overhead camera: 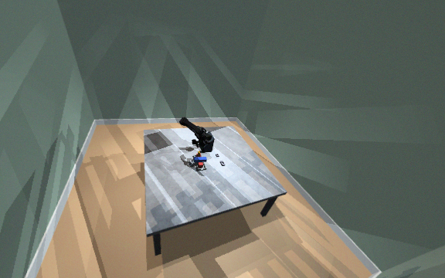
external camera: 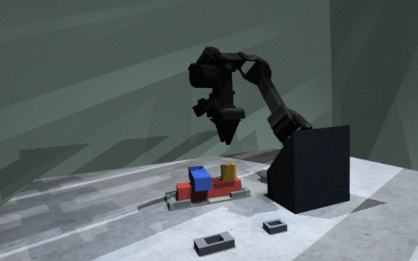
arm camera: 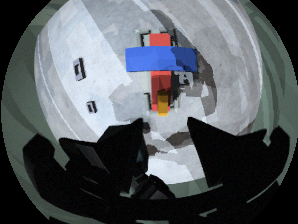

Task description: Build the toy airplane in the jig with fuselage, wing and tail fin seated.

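The red fuselage [external camera: 225,188] [arm camera: 160,82] lies flat in the grey-green jig cradle [external camera: 180,205] on the table. The blue wing [external camera: 200,178] [arm camera: 160,59] [overhead camera: 200,159] lies across the top of the fuselage, its underside down on it. The yellow tail fin [external camera: 228,172] [arm camera: 163,103] stands upright on the fuselage near the tail end, down on its top. The tabs and sockets are hidden. My gripper [external camera: 225,143] [arm camera: 165,120] is open and empty, above the tail fin and apart from it.
Two dark hollow rectangular holders, a larger one [external camera: 214,244] [arm camera: 79,69] and a smaller one [external camera: 275,227] [arm camera: 91,107], sit on the table beside the jig. The arm's dark base block [external camera: 318,170] stands beyond the tail end.
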Available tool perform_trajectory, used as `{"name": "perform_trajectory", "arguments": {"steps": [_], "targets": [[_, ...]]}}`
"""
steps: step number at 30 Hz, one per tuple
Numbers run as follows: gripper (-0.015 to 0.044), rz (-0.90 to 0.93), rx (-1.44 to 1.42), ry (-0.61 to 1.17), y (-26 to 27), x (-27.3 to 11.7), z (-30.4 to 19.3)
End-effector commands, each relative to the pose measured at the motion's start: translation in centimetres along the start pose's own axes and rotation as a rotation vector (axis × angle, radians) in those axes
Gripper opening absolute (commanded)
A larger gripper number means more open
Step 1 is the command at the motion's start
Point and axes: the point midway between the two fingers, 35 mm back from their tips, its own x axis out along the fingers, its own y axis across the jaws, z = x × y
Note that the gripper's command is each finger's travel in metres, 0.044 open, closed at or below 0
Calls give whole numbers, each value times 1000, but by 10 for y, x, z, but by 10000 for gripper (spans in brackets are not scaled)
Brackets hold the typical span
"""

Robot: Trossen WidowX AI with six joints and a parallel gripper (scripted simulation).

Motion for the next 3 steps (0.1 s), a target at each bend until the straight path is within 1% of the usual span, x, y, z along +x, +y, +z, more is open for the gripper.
{"name": "perform_trajectory", "arguments": {"steps": [1,3], "targets": [[260,2,3,4,0,0,0],[260,2,3,4,0,0,0]]}}
